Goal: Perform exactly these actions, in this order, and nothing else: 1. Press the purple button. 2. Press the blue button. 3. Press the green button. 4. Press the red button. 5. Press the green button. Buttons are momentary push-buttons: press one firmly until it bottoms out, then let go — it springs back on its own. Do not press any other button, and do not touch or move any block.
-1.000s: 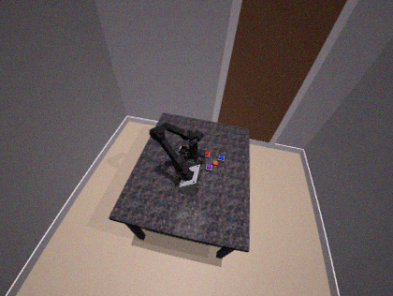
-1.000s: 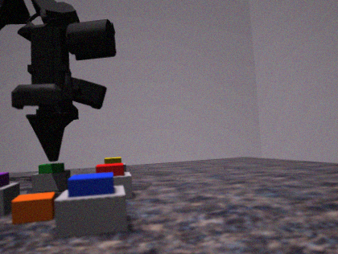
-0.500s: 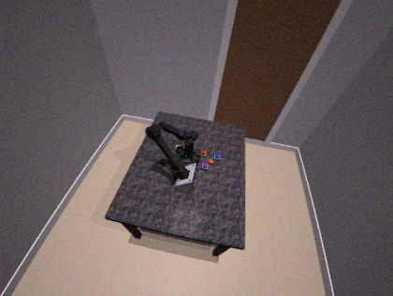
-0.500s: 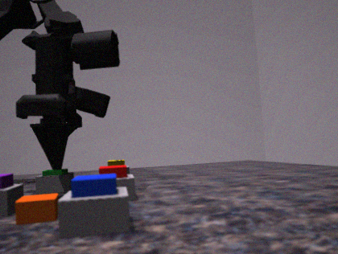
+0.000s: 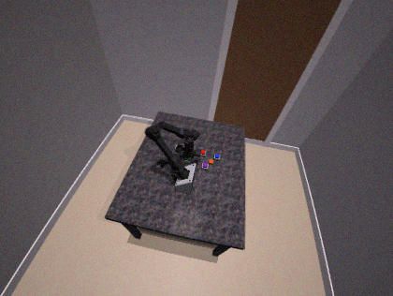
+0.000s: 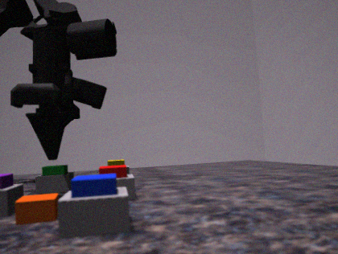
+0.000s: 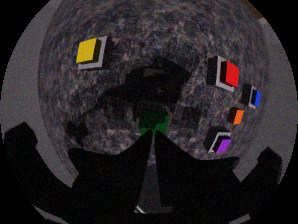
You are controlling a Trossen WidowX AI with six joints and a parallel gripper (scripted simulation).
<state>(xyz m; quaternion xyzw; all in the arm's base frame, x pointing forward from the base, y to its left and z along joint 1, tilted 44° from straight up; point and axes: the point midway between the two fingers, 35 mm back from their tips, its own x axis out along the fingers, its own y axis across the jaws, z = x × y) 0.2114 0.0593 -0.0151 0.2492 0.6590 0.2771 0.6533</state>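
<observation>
Here we are at a dark, mottled surface [image 5: 220, 206] [image 6: 241, 209] [image 7: 145, 30], its corners square, dark legs below, standing on a pale floor [image 5: 276, 201] inside grey walls [image 5: 159, 51] [image 6: 181, 80], with a tall brown panel [image 5: 276, 61] behind the far edge in the top view. Across to the buttons, in the exterior view: the blue button [image 5: 217, 156] [image 6: 94, 185] [image 7: 257, 98] sits nearest on its grey base, and just to its left lies the orange block [image 5: 211, 162] [image 6: 37, 209] [image 7: 237, 116], low on the surface, between blue and the purple button [image 5: 205, 165] [image 6: 6, 181] [image 7: 223, 146] at the left edge of the picture. Farther back come the red button [image 5: 203, 152] [image 6: 113, 171] [image 7: 231, 74] and, behind it, the yellow button [image 6: 116, 162] [image 7: 87, 50]. The green button [image 6: 55, 170] [image 7: 154, 121] is left of centre, and right over it hang the jaws [image 6: 52, 157], closed with nothing between them, tips pointing down and a slim gap above the green cap. The black arm [image 5: 164, 146] [image 6: 51, 52] rises over that left side. Open room now: to the right of red and blue the surface runs out wide to its edge, while the orange block crowds the way between blue and purple.
</observation>
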